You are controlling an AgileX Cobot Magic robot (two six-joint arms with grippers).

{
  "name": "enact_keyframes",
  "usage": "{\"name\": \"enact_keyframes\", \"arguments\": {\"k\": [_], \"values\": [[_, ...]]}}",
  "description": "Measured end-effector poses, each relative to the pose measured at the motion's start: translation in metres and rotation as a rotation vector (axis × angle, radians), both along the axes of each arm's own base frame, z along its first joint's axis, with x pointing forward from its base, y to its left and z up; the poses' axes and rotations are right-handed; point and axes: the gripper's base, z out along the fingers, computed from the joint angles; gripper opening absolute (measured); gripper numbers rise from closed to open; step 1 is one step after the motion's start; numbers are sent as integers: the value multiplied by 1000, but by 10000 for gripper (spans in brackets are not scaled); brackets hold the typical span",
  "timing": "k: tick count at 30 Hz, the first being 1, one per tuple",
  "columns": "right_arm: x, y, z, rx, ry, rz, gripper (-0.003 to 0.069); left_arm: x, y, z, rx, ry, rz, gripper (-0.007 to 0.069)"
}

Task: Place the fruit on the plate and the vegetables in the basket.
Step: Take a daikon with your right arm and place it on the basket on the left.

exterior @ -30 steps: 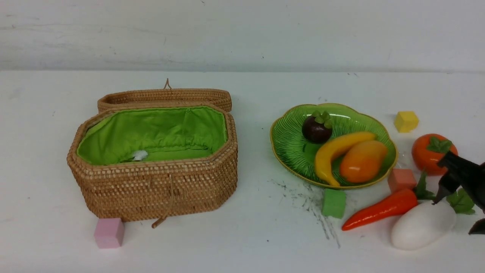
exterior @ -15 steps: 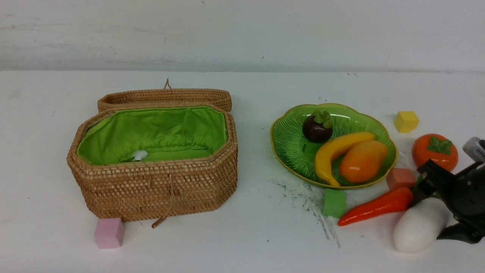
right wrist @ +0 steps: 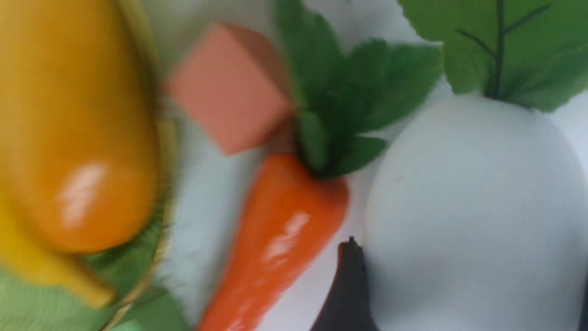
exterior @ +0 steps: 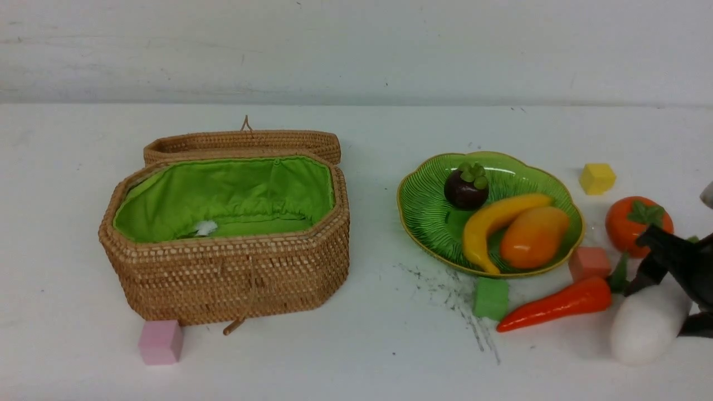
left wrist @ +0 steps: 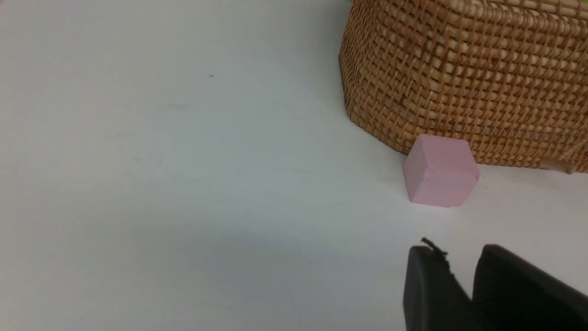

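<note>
The right pincer (exterior: 665, 311) is clamped on the white radish (exterior: 646, 328), with the carrot (exterior: 557, 305) beside it and the persimmon (exterior: 632, 223) just beyond not yet sorted, while mango (exterior: 533, 236), banana (exterior: 490, 223) and mangosteen (exterior: 465, 189) lie on the plate (exterior: 423, 223) to its left, the basket (exterior: 234, 278) farther left.

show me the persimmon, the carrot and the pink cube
persimmon (exterior: 624, 228), front view, orange skin left of its leaf
carrot (exterior: 557, 306), front view, middle of the orange body
pink cube (left wrist: 436, 181), left wrist view, its near face
</note>
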Motion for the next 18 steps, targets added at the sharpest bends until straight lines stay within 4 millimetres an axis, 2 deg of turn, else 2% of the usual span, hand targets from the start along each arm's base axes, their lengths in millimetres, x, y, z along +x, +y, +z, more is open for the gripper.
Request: {"name": "enact_keyframes", "arguments": {"k": [3, 6, 7, 8, 9, 11, 14, 15, 16, 18], "values": [[-8, 6, 26, -46, -112, 76, 554, 0, 0, 0, 0, 0, 0, 153], [-14, 26, 55, -92, -264, 218, 554, 0, 0, 0, 0, 0, 0, 153], [-16, 42, 70, -106, -337, 308, 554, 0, 0, 0, 0, 0, 0, 153], [-15, 41, 72, -107, -343, 307, 554, 0, 0, 0, 0, 0, 0, 153], [-13, 60, 90, -120, -428, 411, 554, 0, 0, 0, 0, 0, 0, 153], [-10, 73, 100, -123, -470, 476, 554, 0, 0, 0, 0, 0, 0, 153], [4, 112, 130, -129, -596, 641, 554, 0, 0, 0, 0, 0, 0, 155], [9, 124, 137, -131, -625, 681, 554, 0, 0, 0, 0, 0, 0, 156], [10, 126, 142, -133, -640, 689, 554, 0, 0, 0, 0, 0, 0, 156], [23, 154, 153, -142, -702, 773, 554, 0, 0, 0, 0, 0, 0, 159]]}}
